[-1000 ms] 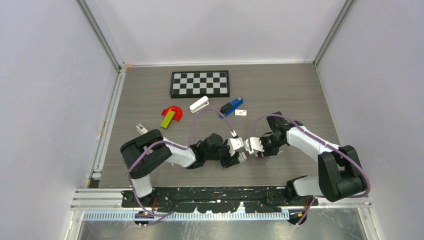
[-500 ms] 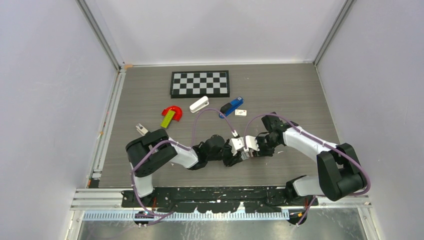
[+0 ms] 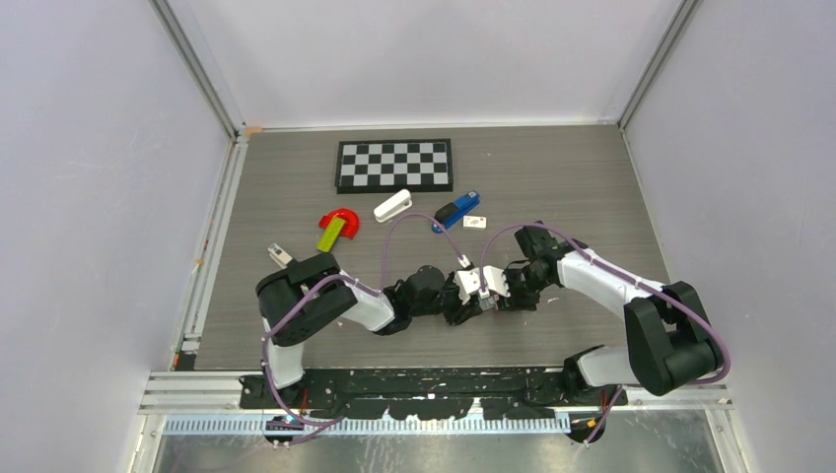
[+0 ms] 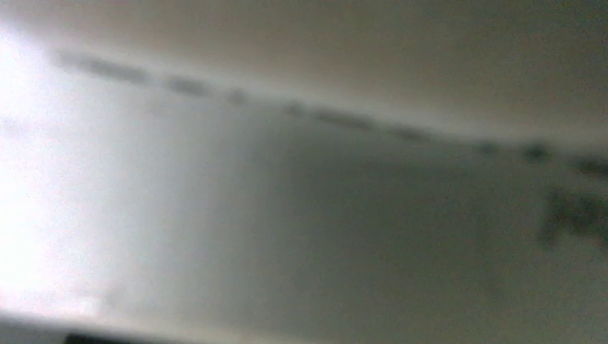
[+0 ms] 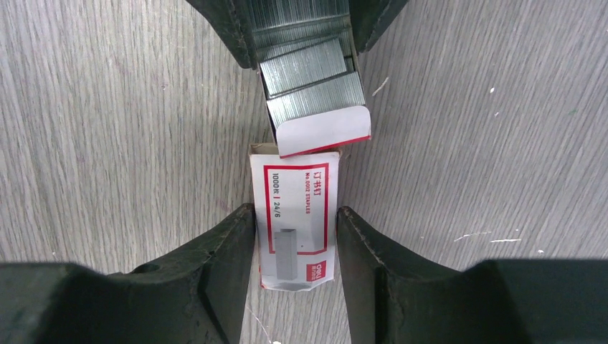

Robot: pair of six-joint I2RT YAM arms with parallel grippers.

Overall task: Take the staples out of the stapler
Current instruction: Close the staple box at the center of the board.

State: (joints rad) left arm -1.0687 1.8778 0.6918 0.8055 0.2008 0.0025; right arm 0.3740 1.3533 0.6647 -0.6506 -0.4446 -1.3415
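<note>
left gripper: clenched on staple tray | right gripper: clamped the box sleeve | stapler: small; bright blue; black underside; lay well apart from both grippers

Stapler flanked: white stapler left, card just right, chessboard behind; bare table farther right.

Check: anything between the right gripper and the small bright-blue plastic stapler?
Nothing tall. A small white card lies flat beside the small bright-blue plastic stapler, toward the right gripper; a purple cable arcs nearby. That gripper and the left gripper clamp a red-and-white cardboard staple box.
</note>
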